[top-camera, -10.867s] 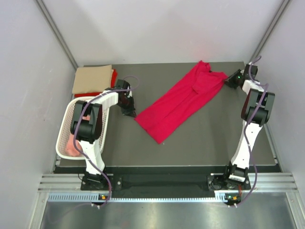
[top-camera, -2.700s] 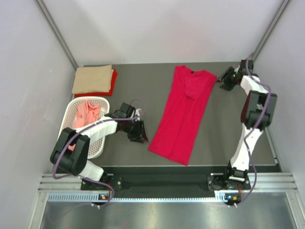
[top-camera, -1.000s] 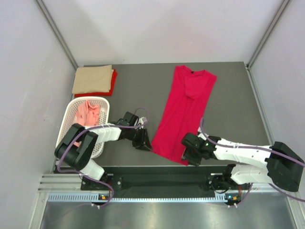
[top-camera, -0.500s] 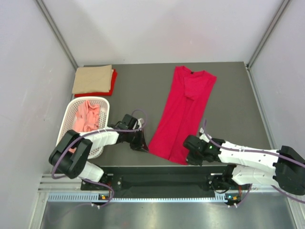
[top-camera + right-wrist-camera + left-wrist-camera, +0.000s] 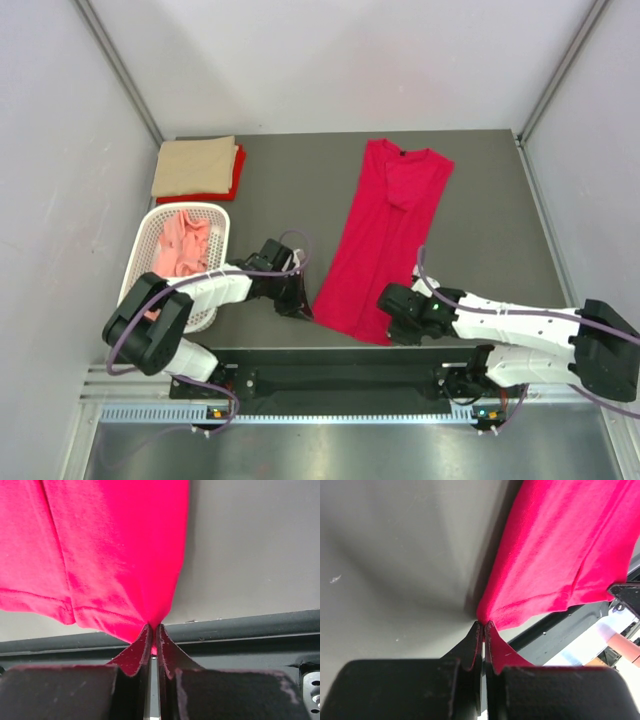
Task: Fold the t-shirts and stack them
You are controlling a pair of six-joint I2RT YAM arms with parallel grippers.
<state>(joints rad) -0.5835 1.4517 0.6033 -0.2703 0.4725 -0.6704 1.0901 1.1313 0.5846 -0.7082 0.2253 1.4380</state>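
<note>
A bright crimson t-shirt (image 5: 388,232) lies as a long folded strip on the dark table, its collar at the far end and its hem near the front edge. My left gripper (image 5: 305,310) is shut on the hem's left corner; in the left wrist view (image 5: 483,624) the red cloth (image 5: 555,555) is pinched between the tips. My right gripper (image 5: 391,322) is shut on the hem's right corner, and the right wrist view (image 5: 153,627) shows the shirt (image 5: 115,555) nipped between its jaws. A folded tan t-shirt (image 5: 193,165) lies on a folded red one (image 5: 236,172) at the far left.
A white mesh basket (image 5: 141,262) at the left edge holds a salmon pink shirt (image 5: 181,244). The table's front rail (image 5: 240,625) runs just below the hem. Grey walls close in the table on three sides.
Both grippers have shut on the hem corners of the crimson shirt. The right arm has swung from the far right corner down to the near edge.
</note>
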